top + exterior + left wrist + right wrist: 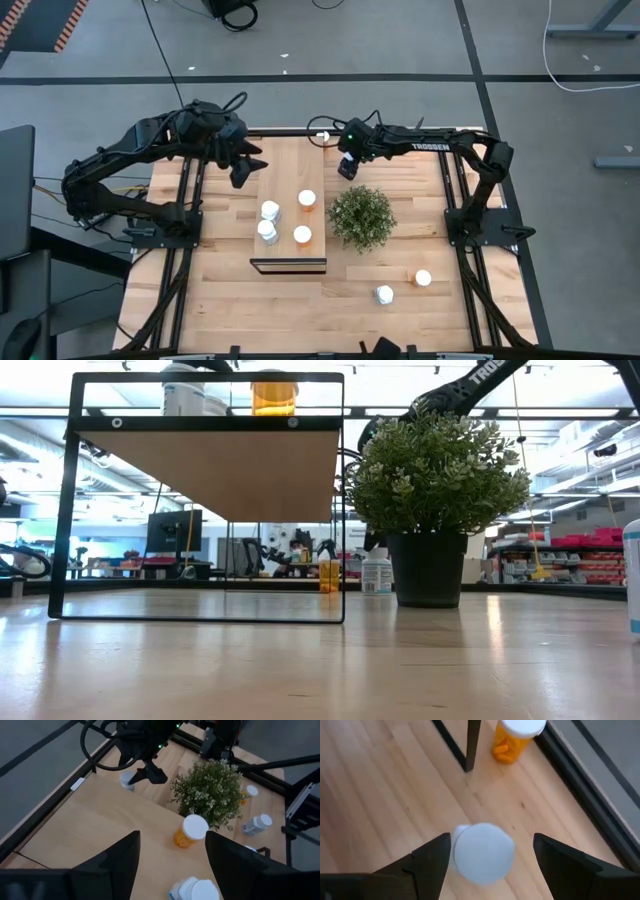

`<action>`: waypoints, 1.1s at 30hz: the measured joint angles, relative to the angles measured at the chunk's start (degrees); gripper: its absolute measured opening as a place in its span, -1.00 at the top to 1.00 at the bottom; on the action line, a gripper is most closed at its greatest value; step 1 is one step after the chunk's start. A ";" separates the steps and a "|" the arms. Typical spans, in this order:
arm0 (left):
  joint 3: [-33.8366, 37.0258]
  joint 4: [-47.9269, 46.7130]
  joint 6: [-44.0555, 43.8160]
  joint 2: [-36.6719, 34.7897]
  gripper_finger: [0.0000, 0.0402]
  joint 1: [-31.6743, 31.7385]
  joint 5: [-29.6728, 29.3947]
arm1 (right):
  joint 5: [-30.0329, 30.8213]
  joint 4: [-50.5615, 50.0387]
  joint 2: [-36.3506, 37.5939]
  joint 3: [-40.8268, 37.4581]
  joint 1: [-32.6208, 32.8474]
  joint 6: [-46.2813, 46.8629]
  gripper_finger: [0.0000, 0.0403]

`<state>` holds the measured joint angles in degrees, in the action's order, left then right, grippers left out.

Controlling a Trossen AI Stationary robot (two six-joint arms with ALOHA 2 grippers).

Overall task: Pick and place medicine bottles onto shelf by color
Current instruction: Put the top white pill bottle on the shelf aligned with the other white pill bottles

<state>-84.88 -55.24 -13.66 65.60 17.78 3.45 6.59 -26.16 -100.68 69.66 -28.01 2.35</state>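
The shelf stands mid-table with two white bottles and two orange bottles on its top. My right gripper hangs open near the table's far edge. A white-capped white bottle stands upright on the table between its fingers, and I cannot tell whether the fingers touch it. An orange bottle stands beyond it, by a shelf leg. My left gripper hovers open above the shelf's far end, holding nothing. One orange bottle and one white bottle rest on the table at the near right.
A bushy potted plant stands just right of the shelf, close to my right gripper's near side. The table's dark far rail runs close behind the orange bottle. Bare tabletop lies left of and nearer than the shelf.
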 joint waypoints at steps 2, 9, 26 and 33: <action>0.00 0.51 -0.77 0.00 -0.15 0.00 0.01 | 0.51 1.20 0.00 -0.18 0.00 0.00 -0.45; 0.00 0.64 -1.17 0.00 -0.15 0.00 0.01 | 0.59 1.14 0.00 -0.83 0.00 3.07 -0.42; 0.00 0.48 -1.19 0.00 -0.14 -0.02 0.03 | 0.48 0.44 0.20 -3.10 0.42 10.14 0.11; 0.00 -0.65 -0.96 0.00 -0.07 -0.02 0.03 | 0.75 0.14 0.06 -2.73 0.44 10.29 0.05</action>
<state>-84.88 -55.89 -14.62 65.60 17.76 3.49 7.34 -26.02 -100.63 66.93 -27.57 12.64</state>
